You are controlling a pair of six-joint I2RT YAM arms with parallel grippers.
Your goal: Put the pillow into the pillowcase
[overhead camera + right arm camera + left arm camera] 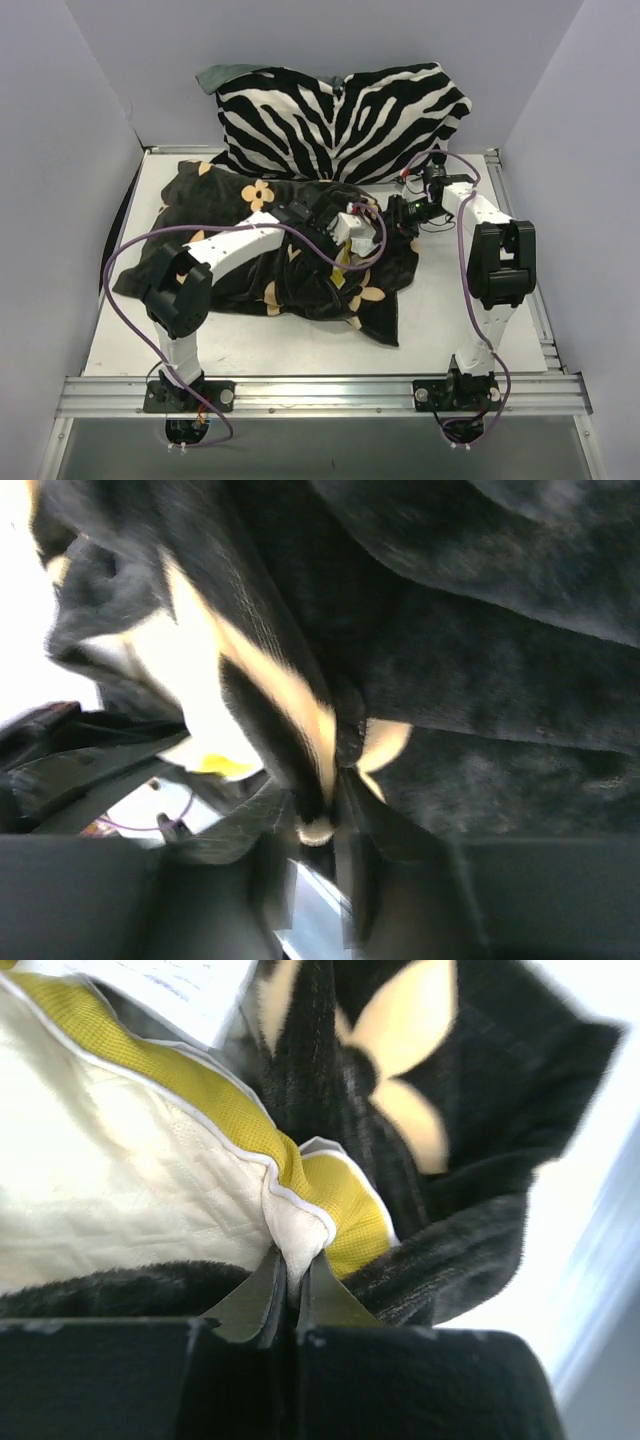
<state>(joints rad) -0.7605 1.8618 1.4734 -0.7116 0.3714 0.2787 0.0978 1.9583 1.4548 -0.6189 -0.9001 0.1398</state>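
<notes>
Cream dimpled pillow (120,1190), yellow edge band (200,1095), white tag (170,990) near the top of the left wrist view. One corner pokes out of the pillowcase (385,300). From the top view black fabric covers nearly all the rest of it.

Left gripper (290,1270): jaws clenched on the pillow's corner tip, pinching the cream fabric right beside the band. Dark velvety fabric wraps around below and to the right of the corner.

Pillowcase is black with tan flower motifs and lies crumpled across the middle of the counter (300,345), under the left arm.

Right gripper (320,800): jaws slightly open around a fold of pillowcase fabric, with a tan motif running in between them. It sits at the pillowcase's right side, close to the left gripper.

Zebra cushion (340,120) leans on the back wall, behind the pillowcase and touching its far edge. Purple cables (130,250) loop along both arms.
</notes>
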